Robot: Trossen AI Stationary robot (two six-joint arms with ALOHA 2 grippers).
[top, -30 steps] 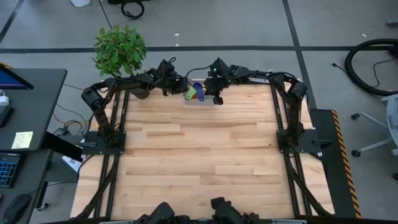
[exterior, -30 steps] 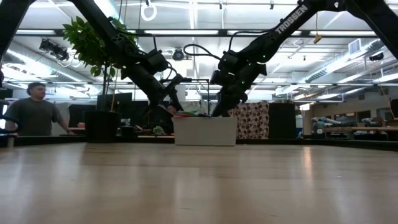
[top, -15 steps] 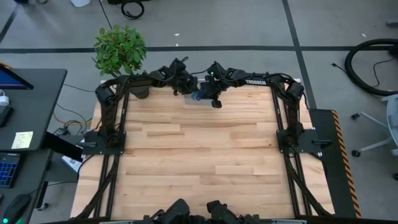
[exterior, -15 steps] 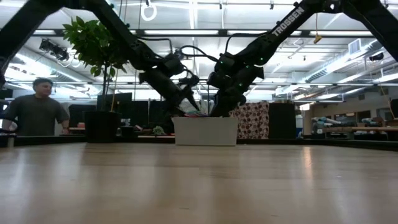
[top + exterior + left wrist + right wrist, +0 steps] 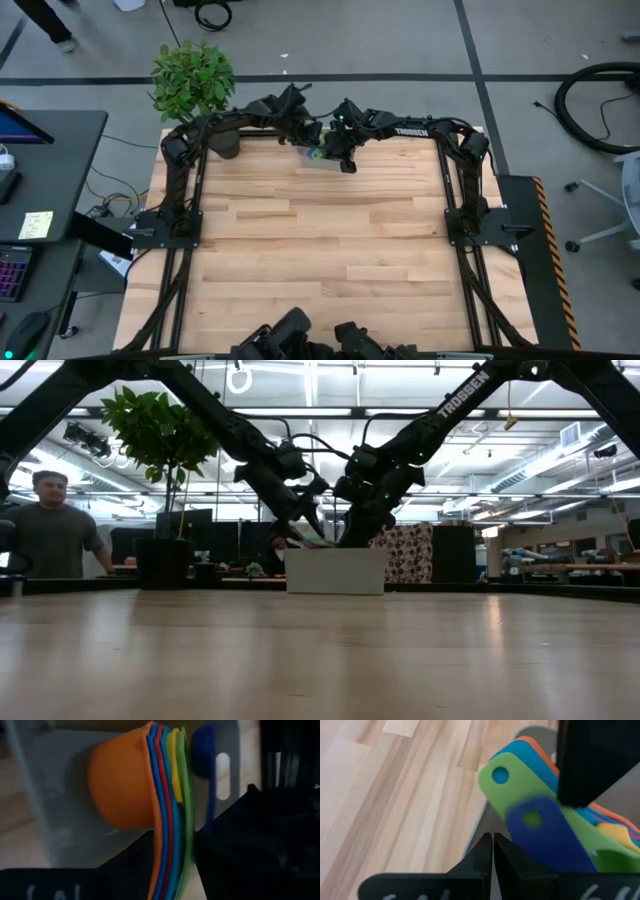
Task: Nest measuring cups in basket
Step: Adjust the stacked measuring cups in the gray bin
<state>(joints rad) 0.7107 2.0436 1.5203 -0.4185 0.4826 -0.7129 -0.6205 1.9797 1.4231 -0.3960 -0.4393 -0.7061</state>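
Note:
My left gripper [image 5: 310, 143] reaches in from the left over the pale basket [image 5: 325, 163], shut on a nested stack of measuring cups [image 5: 150, 785]. The orange cup is outermost, then blue, red, light blue, yellow and green. A dark blue cup [image 5: 202, 747] lies against the stack's green face. My right gripper [image 5: 492, 842] is shut beside the handles' free ends [image 5: 500, 775], at the basket's right end [image 5: 365, 570]. Nothing shows between its tips. The basket stands on its base at the table's far edge. My left gripper pinches the stacked flat handles [image 5: 172, 852] between its two fingers, which lie across them. It comes slanting down from the table's left. The stack stands on edge above the basket, bowls forward, handle ends sticking out past the fingers. Whether the dark blue cup's handle [image 5: 540, 827] is pinched too, I cannot tell.
A dark round plant pot [image 5: 222, 146] with a leafy plant [image 5: 192, 78] stands at the table's far left corner. The wooden table top [image 5: 320, 250] stretches toward the near edge. A person [image 5: 45, 535] stands in the room beyond the table's left side.
My left gripper has carried the stack from the plant-pot side toward the table's right, over the basket. It has rolled as it went, so the stack's green face now shows less from above.

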